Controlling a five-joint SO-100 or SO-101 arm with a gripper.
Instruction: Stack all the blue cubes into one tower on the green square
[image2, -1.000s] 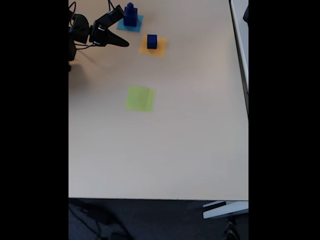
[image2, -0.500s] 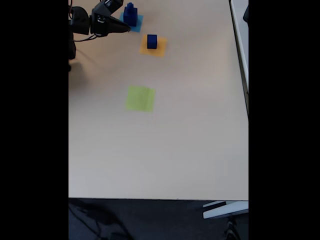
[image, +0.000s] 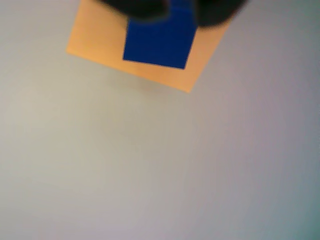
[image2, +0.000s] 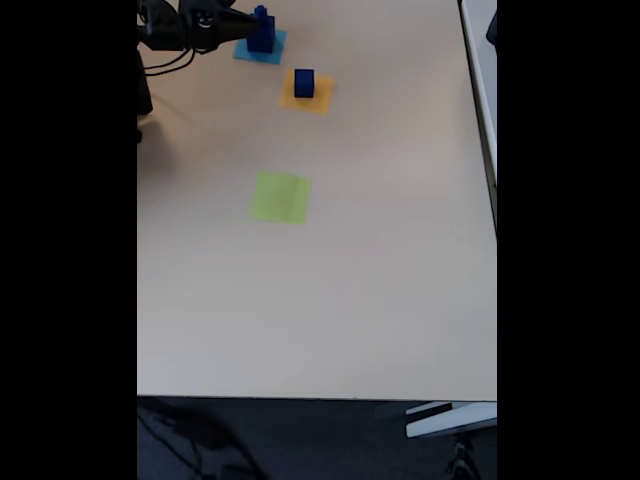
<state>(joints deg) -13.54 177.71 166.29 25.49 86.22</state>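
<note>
In the fixed view two dark blue cubes (image2: 262, 32) stand stacked on a light-blue paper square (image2: 262, 47) at the table's far edge. A third blue cube (image2: 304, 83) sits on an orange square (image2: 318, 97). The lime-green square (image2: 281, 197) lies bare nearer the middle of the table. My gripper (image2: 244, 20) hovers just left of the stack, raised above the table. In the wrist view the blue cube (image: 160, 45) on the orange square (image: 97, 42) lies below two blurred dark fingertips (image: 140, 7). The gripper (image: 181, 9) looks open, holding nothing.
The pale table (image2: 380, 290) stretches wide toward the near edge. The arm's dark base and cables (image2: 150, 60) occupy the far left corner. A white object (image2: 450, 418) sits on the dark floor below the table's front edge.
The gripper has swung upward and away in the fixed view, from beside the orange square toward the stack on the light-blue square. The cubes and squares have stayed put.
</note>
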